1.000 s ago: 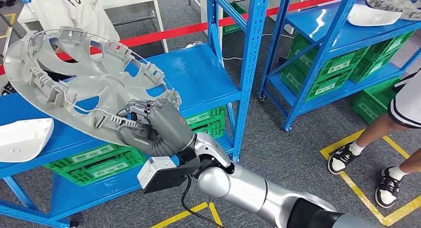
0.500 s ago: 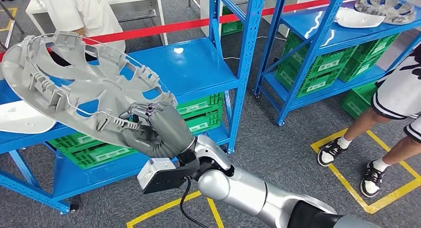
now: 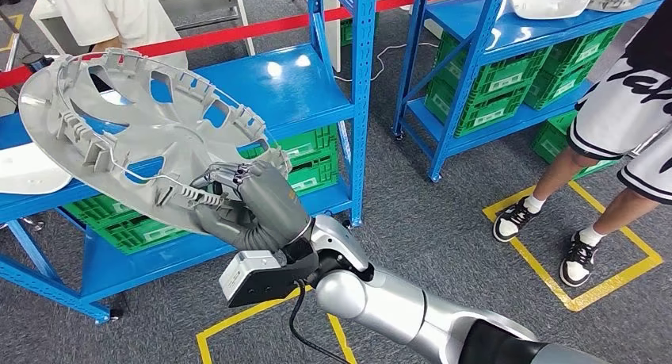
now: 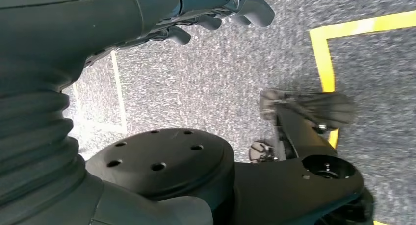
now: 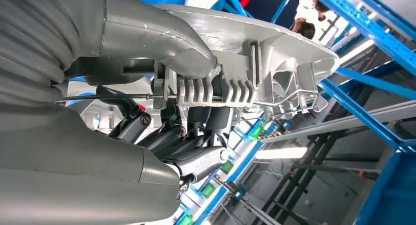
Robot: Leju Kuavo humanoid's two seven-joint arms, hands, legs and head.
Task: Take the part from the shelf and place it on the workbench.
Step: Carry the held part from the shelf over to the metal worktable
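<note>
Spanning grey carpet (image 3: 444, 221) with yellow floor tape: two blue shelf racks (image 3: 360, 102), green crates (image 3: 309, 170) below. Tilted above the near shelf, one large grey wheel cover (image 3: 119, 134), rim clamped by right robot hand (image 3: 250, 201), thumb one side, fingers the other. Left robot hand (image 4: 216, 14) hanging over carpet, fingers curled, empty. Two people nearby.

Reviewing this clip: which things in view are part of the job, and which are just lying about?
Part of the job:
- grey wheel cover, held at its rim
- right hand, gripping it
- blue shelf behind it

Lying about:
- white part on that shelf
- green crates
- second blue rack
- person standing nearby
- left hand, hanging over the floor
</note>
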